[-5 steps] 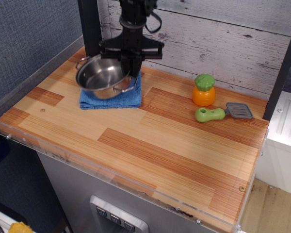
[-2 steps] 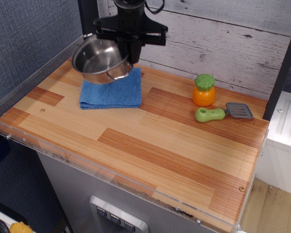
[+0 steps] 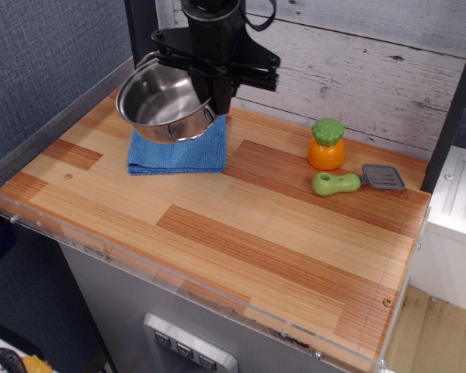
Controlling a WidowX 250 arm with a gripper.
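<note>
A shiny steel pot [image 3: 161,99] with small side handles hangs tilted in the air above the folded blue cloth [image 3: 182,152]. My black gripper [image 3: 216,99] comes down from the top of the view and is shut on the pot's right rim. The pot's open side faces up and toward the camera, and nothing shows inside it. The cloth lies flat on the wooden tabletop [image 3: 241,225] at the back left.
An orange toy with a green top [image 3: 326,144] stands at the back right. Just in front of it lies a spatula with a green handle [image 3: 337,183] and grey blade [image 3: 384,176]. A clear acrylic rim [image 3: 140,264] borders the table's front and left edges.
The pot has been lifted off the blue cloth and now hangs above it, tilted. The gripper rose with it and shifted slightly toward the front right.
</note>
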